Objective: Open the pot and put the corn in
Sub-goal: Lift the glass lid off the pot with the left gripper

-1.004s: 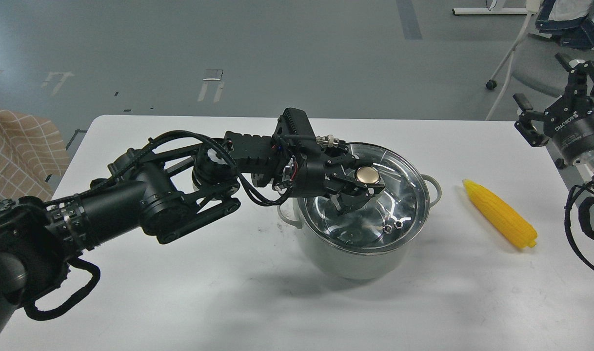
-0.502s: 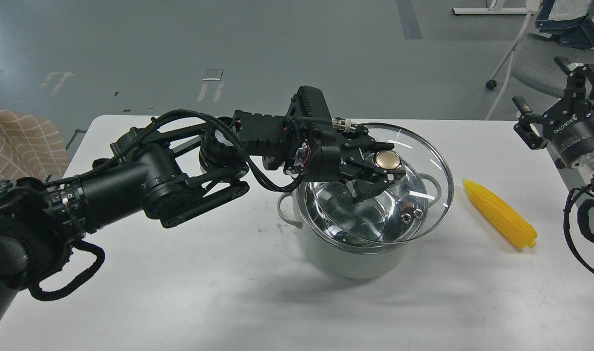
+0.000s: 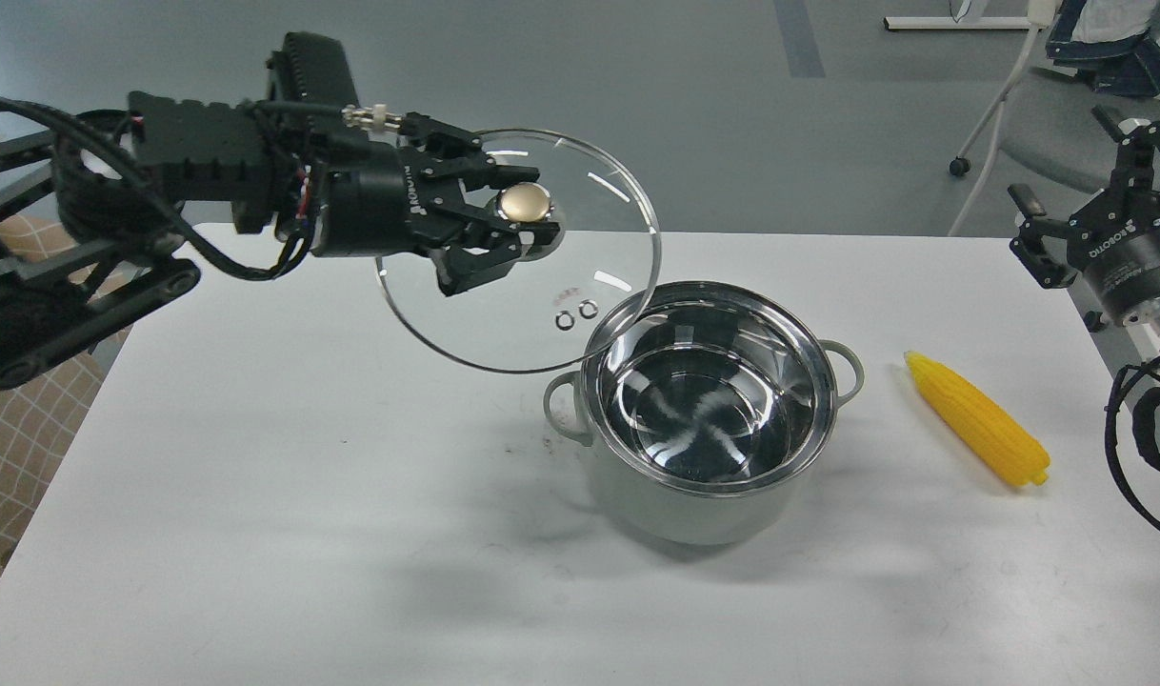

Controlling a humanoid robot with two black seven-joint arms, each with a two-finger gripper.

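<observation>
The pale grey-green pot stands open at the table's middle right, and its steel interior is empty. My left gripper is shut on the brass knob of the glass lid. It holds the lid tilted in the air, up and to the left of the pot. The lid's right edge overlaps the pot's left rim in the view. The yellow corn lies on the table right of the pot, tapered end pointing away. My right gripper is open and empty, raised at the right edge beyond the corn.
The white table ends close behind the pot and near the corn on the right. A checked cloth hangs off the left side. A white stand leg with a caster is on the floor at the back right.
My left gripper lifted the lid off the pot and carried it up and to the left. The pot now stands open. The right gripper has hardly moved.
</observation>
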